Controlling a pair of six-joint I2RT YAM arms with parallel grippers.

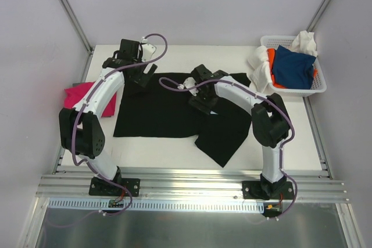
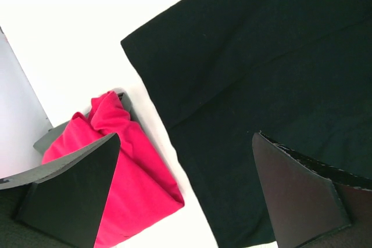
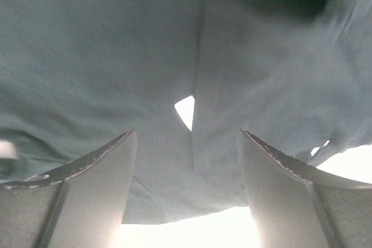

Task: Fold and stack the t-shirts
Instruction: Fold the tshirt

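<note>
A large black t-shirt [image 1: 163,111] lies spread flat on the white table, one part hanging toward the front right. In the left wrist view its corner [image 2: 261,85] sits beside a folded magenta-pink t-shirt [image 2: 136,172], which lies at the table's left edge [image 1: 78,94]. My left gripper [image 1: 144,76] hovers open over the black shirt's back left corner, its fingers [image 2: 87,184] wide apart and holding nothing. My right gripper [image 1: 203,104] is low over the shirt's middle. Its jaws [image 3: 186,133] stand apart, with cloth [image 3: 116,56] lying below and not pinched.
A white lattice basket [image 1: 318,88] stands at the back right corner. It holds a blue tee [image 1: 293,67], an orange one [image 1: 271,56] and white ones [image 1: 258,68]. Grey walls close in both sides, and a metal rail runs along the near edge.
</note>
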